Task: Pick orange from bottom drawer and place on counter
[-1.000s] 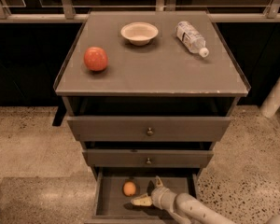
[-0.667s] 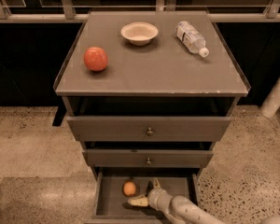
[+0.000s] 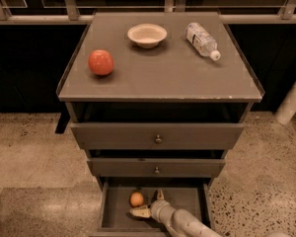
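The small pale orange (image 3: 136, 199) lies on the floor of the open bottom drawer (image 3: 187, 201), left of centre. My gripper (image 3: 148, 204) reaches into that drawer from the lower right. It is open, with one finger behind the orange's right side and the other in front of it. The orange sits just left of the gap, and I cannot tell whether a finger touches it. The counter (image 3: 163, 70) is the flat grey-brown top of the cabinet, above.
On the counter stand a red-orange apple-like fruit (image 3: 100, 62) at the left, a pale bowl (image 3: 147, 35) at the back and a lying water bottle (image 3: 201, 39) at the back right. Two upper drawers (image 3: 158, 136) with round knobs overhang the bottom one.
My gripper has moved a little to the left inside the bottom drawer, closer to the orange. The orange has not moved.
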You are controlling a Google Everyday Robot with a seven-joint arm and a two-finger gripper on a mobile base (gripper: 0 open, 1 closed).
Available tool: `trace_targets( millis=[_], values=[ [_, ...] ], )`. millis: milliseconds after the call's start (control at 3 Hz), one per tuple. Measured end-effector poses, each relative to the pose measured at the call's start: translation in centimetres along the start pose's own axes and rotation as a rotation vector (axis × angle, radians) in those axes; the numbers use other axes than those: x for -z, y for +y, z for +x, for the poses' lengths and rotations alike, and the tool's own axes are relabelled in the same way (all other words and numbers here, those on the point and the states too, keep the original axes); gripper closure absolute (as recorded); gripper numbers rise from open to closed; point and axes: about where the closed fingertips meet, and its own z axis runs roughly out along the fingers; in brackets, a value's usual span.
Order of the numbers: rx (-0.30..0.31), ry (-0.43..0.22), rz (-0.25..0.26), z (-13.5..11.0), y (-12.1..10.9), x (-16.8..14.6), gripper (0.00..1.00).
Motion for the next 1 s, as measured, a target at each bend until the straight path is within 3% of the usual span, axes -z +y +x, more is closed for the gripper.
trace_targets(
  millis=[333, 1000],
  values=[
    [0.013, -0.009, -0.010, -0.6, 0.6, -1.8, 0.00],
    [0.074, 0.039, -0.093, -1.5, 2.3, -5.0, 0.00]
  ],
)
